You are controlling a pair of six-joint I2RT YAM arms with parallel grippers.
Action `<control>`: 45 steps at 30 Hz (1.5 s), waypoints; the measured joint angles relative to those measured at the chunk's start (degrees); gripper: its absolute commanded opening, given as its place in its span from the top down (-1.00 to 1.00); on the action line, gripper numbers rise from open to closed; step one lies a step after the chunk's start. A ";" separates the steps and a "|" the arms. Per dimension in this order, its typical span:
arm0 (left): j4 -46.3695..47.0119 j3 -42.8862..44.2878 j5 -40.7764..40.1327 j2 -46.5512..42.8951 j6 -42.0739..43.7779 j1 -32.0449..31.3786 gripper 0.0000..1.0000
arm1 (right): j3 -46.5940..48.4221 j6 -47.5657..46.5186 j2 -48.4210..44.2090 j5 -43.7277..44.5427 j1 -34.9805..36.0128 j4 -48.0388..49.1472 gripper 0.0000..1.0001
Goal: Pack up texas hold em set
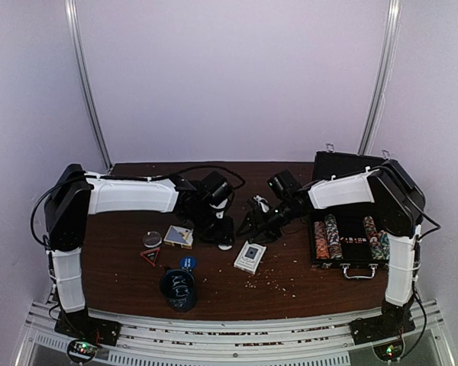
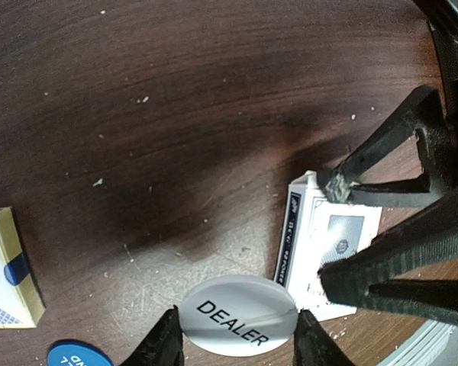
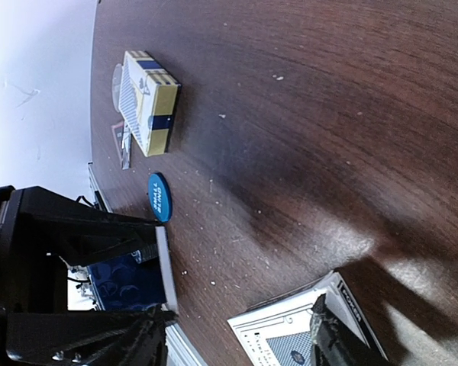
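**RIGHT ARM: TAKING DEALER BUTTON FROM LEFT GRIPPER, CASE TO THE RIGHT**

The right gripper [image 2: 332, 232] stands over the blue-backed card deck [image 1: 249, 257] at centre frame in the top view. Its jaws are apart above the deck, reaching toward the DEALER button. One fingertip is above the deck's upper corner and the other is over its face. No grip is made yet.

The deck lies flat on the table [image 1: 137, 198]. Its long axis runs roughly top to bottom of the overhead frame, tilted slightly. The open black case [image 1: 347, 164] sits at right of frame with chip rolls [image 1: 328, 236] already in its tray. The right arm is the nearer arm to the case, so the carry should go rightward.

The left gripper [image 2: 237, 339] is just left of the deck. Its fingers appear closed on the rim of the white DEALER button [image 2: 240, 320], which is held up off the table near the deck. The two grippers are close, so contact between them is the main hazard.

At left of frame, clear of the carry path:
- a yellow-edged deck [image 1: 179, 236]
- a blue button [image 1: 187, 262]
- a red triangle marker [image 1: 150, 255]
- a clear disc [image 1: 152, 239]
- a dark cup [image 1: 178, 288]
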 measured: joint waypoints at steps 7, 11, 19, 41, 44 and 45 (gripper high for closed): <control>0.31 1.16 0.92 1.88 1.46 -1.07 0.13 | 0.00 2.49 0.74 -2.03 0.02 2.01 -0.09; 0.37 2.01 1.05 2.29 2.19 -1.68 0.14 | 0.00 3.13 1.22 -2.86 0.17 2.29 -0.03; 0.90 2.89 1.16 2.36 3.13 -2.16 0.15 | 0.15 2.56 2.97 -5.60 0.37 2.01 0.15; 1.66 2.93 -0.02 2.12 3.54 -3.65 -0.59 | -4.59 2.49 -0.42 -8.63 0.04 5.99 1.00; 3.58 -0.24 -3.04 -0.96 2.36 -3.48 -0.62 | -6.49 1.31 -5.70 -4.52 -2.73 3.15 1.00; 3.76 -1.20 -3.72 -2.05 2.01 -3.45 -0.61 | -6.99 0.83 -7.78 -2.80 -4.39 2.23 1.00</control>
